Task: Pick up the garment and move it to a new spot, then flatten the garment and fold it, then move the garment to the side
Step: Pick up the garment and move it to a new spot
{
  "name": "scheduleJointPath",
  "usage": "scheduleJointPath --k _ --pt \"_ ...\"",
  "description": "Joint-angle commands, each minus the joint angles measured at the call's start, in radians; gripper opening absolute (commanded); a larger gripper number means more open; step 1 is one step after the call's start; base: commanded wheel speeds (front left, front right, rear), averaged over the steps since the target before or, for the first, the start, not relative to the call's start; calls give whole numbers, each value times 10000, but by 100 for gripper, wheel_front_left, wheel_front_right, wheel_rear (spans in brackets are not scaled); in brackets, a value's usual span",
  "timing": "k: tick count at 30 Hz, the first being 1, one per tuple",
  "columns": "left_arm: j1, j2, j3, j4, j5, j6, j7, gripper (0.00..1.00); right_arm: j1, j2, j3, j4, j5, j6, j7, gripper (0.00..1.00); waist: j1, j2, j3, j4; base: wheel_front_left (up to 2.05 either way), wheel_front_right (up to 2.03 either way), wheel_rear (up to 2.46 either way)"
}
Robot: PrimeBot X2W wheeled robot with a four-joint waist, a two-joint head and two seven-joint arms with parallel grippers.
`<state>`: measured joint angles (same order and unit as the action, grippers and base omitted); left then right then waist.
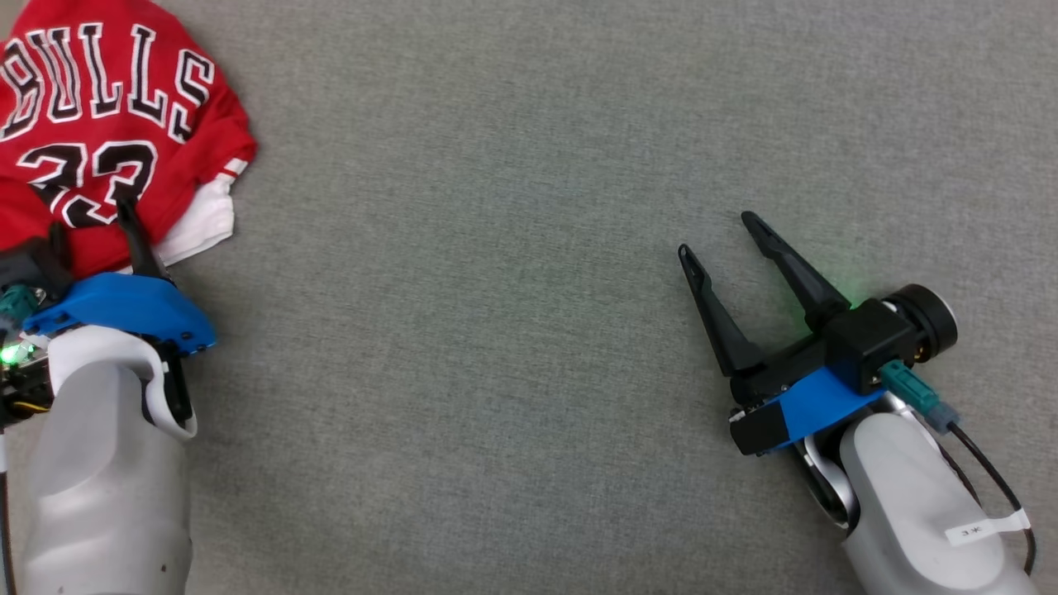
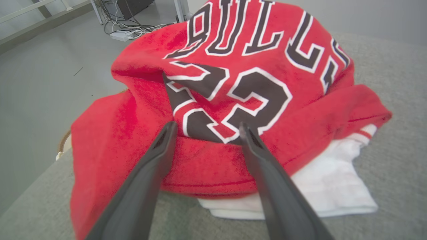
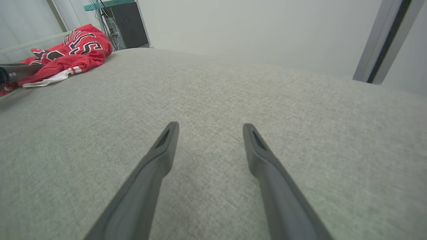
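At the table's (image 1: 512,372) far left, the jersey (image 1: 107,107) lies bunched, not yet picked up. The left gripper (image 1: 95,235) points straight at its near hem, jaws spread wide and empty, tips at the fold below the number. I judge it is lined up to pinch a thick bunch and lift. The right gripper (image 1: 717,235), also wide open with nothing in it, sits low over bare table well apart, likely leaving the middle free as the new spot.

Even bright light, faint shadows; green glow (image 1: 839,279) beside right gripper (image 1: 716,234); blurry wrist-view foregrounds.
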<state>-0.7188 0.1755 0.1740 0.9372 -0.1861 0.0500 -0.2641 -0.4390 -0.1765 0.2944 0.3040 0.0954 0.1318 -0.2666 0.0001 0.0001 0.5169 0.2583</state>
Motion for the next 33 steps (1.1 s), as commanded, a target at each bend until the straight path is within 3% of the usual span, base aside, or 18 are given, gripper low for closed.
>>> scheduleJointPath --k 1,4,6,7,13,20,33 --pt "-273 -65 -67 441 -53 -19 84 100 121 -279 -113 276 28 -21 44 100 -1 -1 47 -94 0 0 0" --pt "-696 -41 -84 1178 -130 -72 253 100 122 -297 -187 243 77 -21 47 100 -1 -1 117 -222 0 0 0" --pt "-822 -91 -119 1543 -190 -157 241 37 149 -307 -247 242 84 -21 47 100 -1 -1 122 -270 0 0 0" --pt "-865 -108 -148 1676 -205 -188 215 0 168 -297 -273 254 96 -21 47 100 -1 -1 106 -287 0 0 0" --pt "-1263 -21 -446 1363 -52 -714 -10 0 292 34 -478 347 122 -17 31 100 -1 -1 -410 -298 0 0 0" --pt "-1087 11 -1025 -1032 642 -1018 -18 0 438 558 -703 553 241 -10 24 100 -1 -1 -1354 -528 0 0 0" --pt "-786 -793 -2766 -3249 1013 -1665 -22 0 860 1199 -1079 927 476 -10 22 100 -1 -1 -2624 -2625 0 0 0"
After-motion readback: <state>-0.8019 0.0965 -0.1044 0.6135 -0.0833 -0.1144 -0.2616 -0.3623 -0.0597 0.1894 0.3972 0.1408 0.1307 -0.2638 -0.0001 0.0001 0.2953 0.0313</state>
